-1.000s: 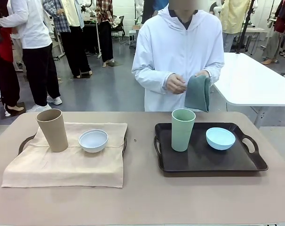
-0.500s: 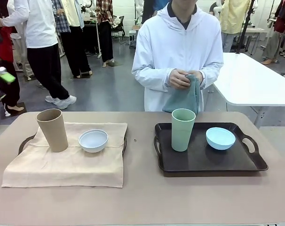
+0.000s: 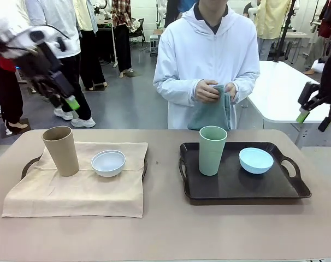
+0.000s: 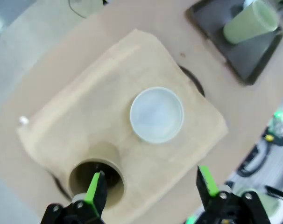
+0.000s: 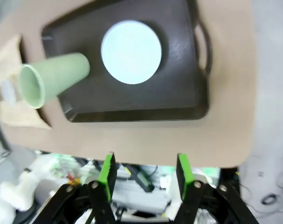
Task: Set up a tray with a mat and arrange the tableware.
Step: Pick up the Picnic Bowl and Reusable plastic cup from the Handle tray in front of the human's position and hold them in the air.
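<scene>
Four pieces of tableware stand on the desk (image 3: 165, 229) in two pairs. On our left side the tan cup (image 3: 60, 151) stands upright with the white bowl (image 3: 108, 162) just beside it, a small gap between them. Both rest on a beige mat (image 3: 78, 191) draped over the left tray (image 3: 28, 164), whose dark handle ends peek out at either side of the mat.

On our right side the green cup (image 3: 212, 150) stands upright on the bare, dark right tray (image 3: 236, 188), toward its inner end. The blue bowl (image 3: 256, 160) sits near the cup, toward the outer handle, not touching it.

We see the left tool (image 4: 151, 177) hanging high above the left pair. From its wrist camera one finger (image 4: 97, 189) lies across the tan cup's mouth in the picture, well above it. Its jaws stand wide apart with nothing between them.

We see the right tool (image 5: 146, 163) raised off the desk's right end, looking down on the right tray with the blue bowl and the green cup. Its jaws are parted and hold nothing.

Across the desk a person (image 3: 209, 49) stands behind the green cup. Both hands (image 3: 205, 91) grasp a grey-green cloth (image 3: 212, 114), which hangs in front of the body above the desk's far edge.
</scene>
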Motion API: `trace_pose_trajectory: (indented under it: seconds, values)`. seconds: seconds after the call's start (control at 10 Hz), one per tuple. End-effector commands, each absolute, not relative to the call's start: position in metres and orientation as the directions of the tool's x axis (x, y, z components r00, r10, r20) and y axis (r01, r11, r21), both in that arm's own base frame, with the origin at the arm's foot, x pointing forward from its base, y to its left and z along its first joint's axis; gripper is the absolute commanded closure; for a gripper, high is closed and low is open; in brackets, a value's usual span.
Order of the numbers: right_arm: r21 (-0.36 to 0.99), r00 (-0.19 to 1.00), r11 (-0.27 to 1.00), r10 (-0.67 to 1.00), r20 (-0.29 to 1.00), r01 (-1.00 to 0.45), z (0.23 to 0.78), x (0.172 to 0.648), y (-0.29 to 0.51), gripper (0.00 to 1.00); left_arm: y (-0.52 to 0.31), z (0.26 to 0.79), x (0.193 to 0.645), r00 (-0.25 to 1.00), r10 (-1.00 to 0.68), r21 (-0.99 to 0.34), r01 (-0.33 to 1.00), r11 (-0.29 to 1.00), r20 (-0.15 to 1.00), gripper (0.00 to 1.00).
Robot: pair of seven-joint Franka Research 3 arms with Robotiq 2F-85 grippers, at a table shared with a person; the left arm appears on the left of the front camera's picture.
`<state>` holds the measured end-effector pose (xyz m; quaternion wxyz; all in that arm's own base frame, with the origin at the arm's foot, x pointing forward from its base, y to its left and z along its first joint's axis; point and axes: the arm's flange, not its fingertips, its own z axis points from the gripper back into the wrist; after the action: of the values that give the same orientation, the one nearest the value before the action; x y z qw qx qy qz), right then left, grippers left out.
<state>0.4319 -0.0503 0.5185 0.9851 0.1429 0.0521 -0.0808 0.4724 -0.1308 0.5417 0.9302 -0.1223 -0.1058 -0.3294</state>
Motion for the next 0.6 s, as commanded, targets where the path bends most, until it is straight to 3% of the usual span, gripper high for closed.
trace_pose_trajectory:
  seconds: [0.0,0.2,0.3,0.4,0.5]
  values:
    - [0.279,0.971,0.934,-0.189,-0.144,0.223,0.487,0.427,-0.044,0.33,-0.163,0.524,0.476,0.666,-0.688,-0.111,0.737,0.666,0.288,0.0]
    - [0.319,0.967,0.917,-0.194,-0.165,0.238,0.463,0.43,-0.038,0.33,-0.211,0.511,0.472,0.535,-0.775,-0.11,0.84,0.532,0.335,0.0]
    - [0.345,0.966,0.907,-0.19,-0.177,0.242,0.454,0.43,-0.038,0.33,-0.229,0.503,0.472,0.517,-0.78,-0.082,0.847,0.525,0.352,0.0]
    - [0.349,0.961,0.902,-0.196,-0.194,0.254,0.449,0.432,-0.041,0.33,-0.24,0.498,0.471,0.516,-0.774,-0.104,0.849,0.517,0.368,0.0]
    - [0.36,0.953,0.888,-0.225,-0.204,0.287,0.45,0.434,-0.049,0.33,-0.234,0.499,0.468,0.559,-0.727,-0.219,0.828,0.516,0.398,0.0]
